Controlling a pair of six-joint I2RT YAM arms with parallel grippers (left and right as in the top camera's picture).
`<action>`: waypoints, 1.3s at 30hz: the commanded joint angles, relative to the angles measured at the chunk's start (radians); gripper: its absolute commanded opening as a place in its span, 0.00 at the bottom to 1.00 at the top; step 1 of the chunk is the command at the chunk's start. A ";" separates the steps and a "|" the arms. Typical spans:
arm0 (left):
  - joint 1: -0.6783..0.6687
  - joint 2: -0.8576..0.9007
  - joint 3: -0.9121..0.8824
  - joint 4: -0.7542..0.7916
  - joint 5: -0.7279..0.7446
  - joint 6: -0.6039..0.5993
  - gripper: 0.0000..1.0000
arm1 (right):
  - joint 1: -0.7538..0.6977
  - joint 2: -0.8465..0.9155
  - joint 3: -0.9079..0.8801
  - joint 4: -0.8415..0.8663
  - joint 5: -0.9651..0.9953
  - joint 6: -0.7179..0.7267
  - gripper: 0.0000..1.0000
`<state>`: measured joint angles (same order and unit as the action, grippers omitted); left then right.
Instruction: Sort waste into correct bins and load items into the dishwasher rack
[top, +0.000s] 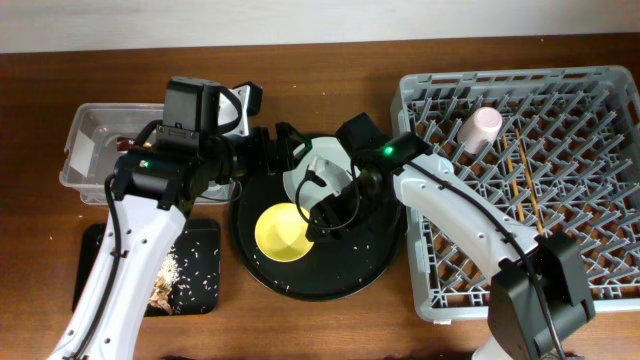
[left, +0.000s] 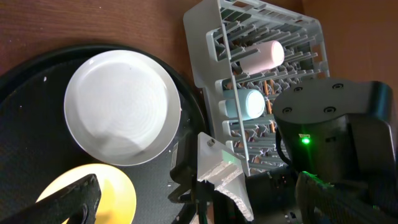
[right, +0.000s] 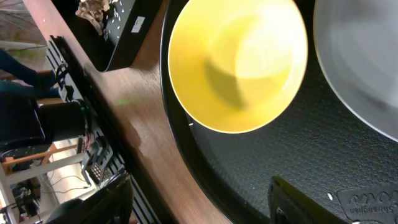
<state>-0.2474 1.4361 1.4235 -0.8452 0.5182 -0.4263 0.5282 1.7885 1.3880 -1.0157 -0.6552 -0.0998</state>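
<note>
Yellow bowl sits upright on the round black tray, in the tray's near-left part as overhead shows it, nothing inside. Round white plate lies flat on the same tray just behind the bowl. Their rims are close; touching or not, cannot tell. From overhead both arms hide about half the plate.

Right gripper hangs low over the tray by the bowl's rim. Its fingers are partly open with nothing between them, clear of the bowl. Left gripper reaches in over the tray's far-left edge. It is spread wide and empty, pointing across the plate toward the right arm's black wrist.

Grey dishwasher rack stands just right of the tray, its left wall near the tray rim. Pink cup lies on its side among the pegs in the rack's far-left part. Light blue cup lies on its side beside it, closer to the tray. It shows in the left wrist view only; from overhead the right arm covers it. Wooden chopsticks lie among the pegs, further from the tray than the pink cup.

Clear plastic tub sits well left of the tray, toward the far side. A small dark bit lies inside it, too small to name. Small black tray sits just left of the round tray, nearer the robot than the tub. It holds tan food scraps and scattered rice grains. The left arm crosses over it. Everything rests on a wooden table.
</note>
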 joint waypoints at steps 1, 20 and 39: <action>0.002 -0.004 -0.003 0.002 -0.003 0.013 0.99 | 0.002 -0.008 -0.008 0.003 0.009 0.028 0.68; 0.777 -0.034 -0.002 -0.183 -0.343 0.035 0.99 | 0.360 0.070 -0.008 0.348 0.465 0.143 0.60; 0.785 -0.034 -0.002 -0.185 -0.343 0.035 1.00 | 0.415 0.201 -0.009 0.411 0.506 0.143 0.18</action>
<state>0.5335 1.4227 1.4231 -1.0294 0.1753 -0.4072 0.9360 1.9808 1.3834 -0.6044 -0.1581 0.0460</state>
